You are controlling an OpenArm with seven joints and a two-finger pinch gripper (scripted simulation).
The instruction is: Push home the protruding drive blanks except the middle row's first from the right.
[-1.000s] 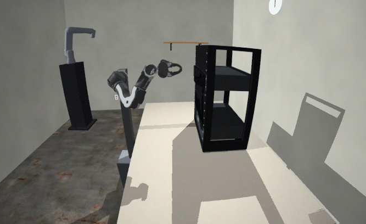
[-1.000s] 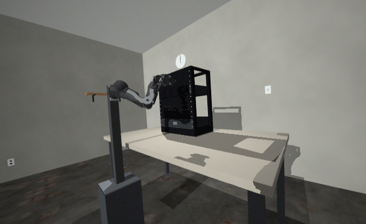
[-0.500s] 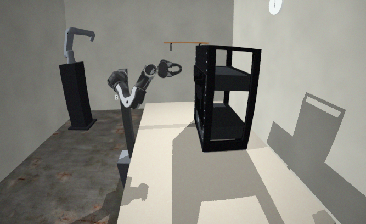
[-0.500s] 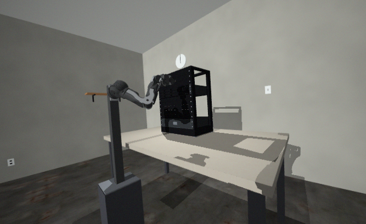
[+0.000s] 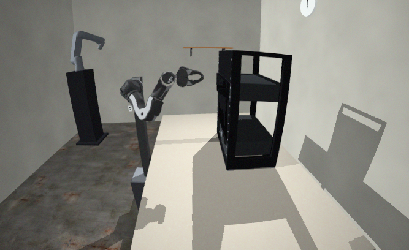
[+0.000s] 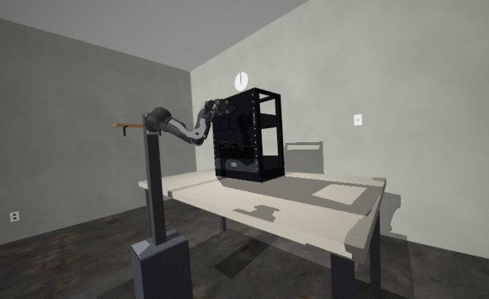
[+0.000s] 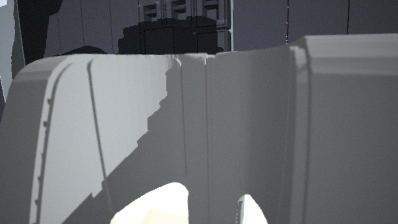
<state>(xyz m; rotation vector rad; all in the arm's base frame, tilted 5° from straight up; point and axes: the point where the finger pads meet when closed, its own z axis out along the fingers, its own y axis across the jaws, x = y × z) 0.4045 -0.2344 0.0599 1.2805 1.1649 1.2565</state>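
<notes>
The black rack (image 5: 280, 108) (image 6: 272, 137) stands on the beige table (image 5: 175, 186) (image 6: 312, 215), with its front facing my arm. My gripper (image 5: 201, 76) (image 6: 229, 106) (image 7: 222, 145) is shut and empty. It hovers a short way in front of the rack's upper front without touching it. In the wrist view the closed grey fingers fill most of the frame. Above them part of the chassis front with drive blanks (image 7: 175, 27) shows, dark and partly in shadow. I cannot tell from these views which blanks stand out.
A second grey arm on a black pedestal (image 5: 84, 105) stands on the floor at the far left. An orange wall shelf (image 5: 207, 48) (image 6: 127, 125) hangs behind. My arm's post (image 6: 155, 185) stands beside the table's edge.
</notes>
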